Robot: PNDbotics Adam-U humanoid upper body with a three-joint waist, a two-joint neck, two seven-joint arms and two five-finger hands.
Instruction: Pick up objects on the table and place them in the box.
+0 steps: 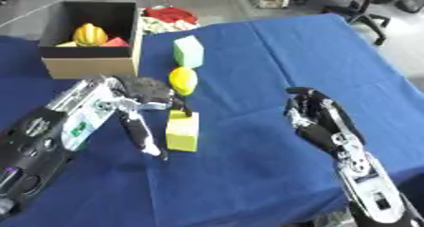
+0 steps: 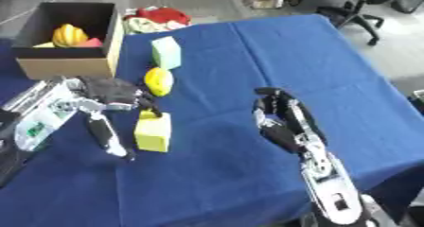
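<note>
The fingers (image 1: 139, 135) of the left hand (image 1: 136, 98) are seen spread apart and mostly straight beside a yellow-green block (image 1: 183, 131); one long finger is extended down to the cloth just left of the block, and a dark fingertip is set at the block's upper edge. Whether the block is actually touched cannot be told. Nothing is seen enclosed by this hand. The right hand (image 2: 281, 119) is held above the blue cloth (image 1: 298, 60), well apart from every object, with its fingers loosely curved and empty.

The block is a matte, upright rectangular solid standing on the cloth. Behind it lies a smooth, rounded yellow lemon-shaped object (image 1: 183, 80), and farther back a pale green block (image 1: 189, 51) with flat faces is stood on end. The cardboard box (image 1: 89, 64) is placed at the far left of the table, open at the top, with a dark interior. Inside it a ribbed yellow rounded object (image 1: 90, 34) and a red piece (image 1: 115, 42) are partly hidden by the front wall. Beyond the table a red and pale heap (image 1: 170, 18) is hard to make out.
</note>
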